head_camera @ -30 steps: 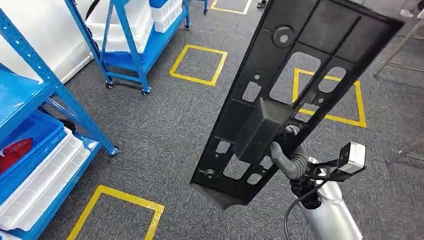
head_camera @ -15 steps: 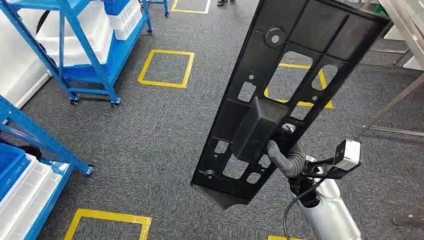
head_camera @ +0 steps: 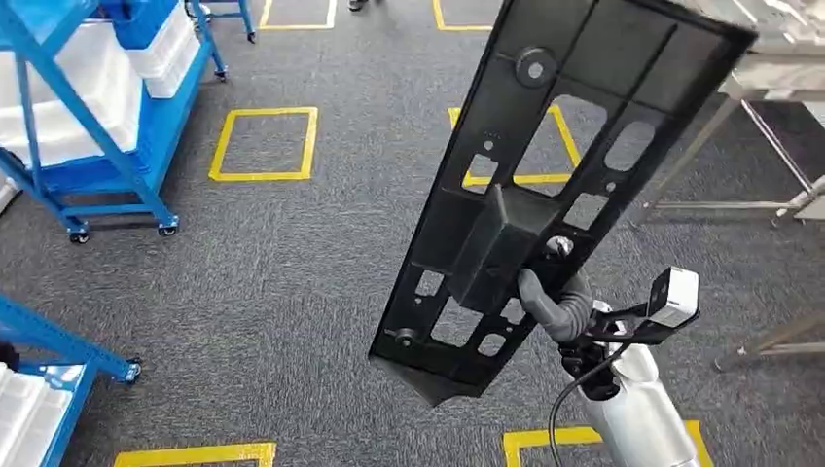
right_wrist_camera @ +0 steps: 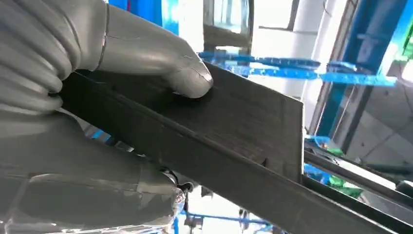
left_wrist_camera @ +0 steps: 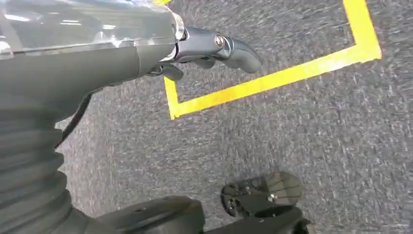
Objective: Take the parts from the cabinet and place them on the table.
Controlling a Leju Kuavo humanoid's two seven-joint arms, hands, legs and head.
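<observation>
The right hand (head_camera: 556, 304) grips a long black panel (head_camera: 555, 175), held tilted above grey carpet (head_camera: 292, 272); left hand (left_wrist_camera: 214, 46) hangs with fingers open, holding nothing; blue shelves (head_camera: 88, 107) stand well apart.

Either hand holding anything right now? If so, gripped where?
The right hand holds the long black panel, gripped at the raised box-shaped block low on its length, thumb pressed on the block. The left hand hangs empty above the floor.

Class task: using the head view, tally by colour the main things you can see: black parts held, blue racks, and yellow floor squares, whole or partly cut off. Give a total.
Black part: 1
Blue racks: 3
Yellow floor squares: 6
Total: 10
</observation>
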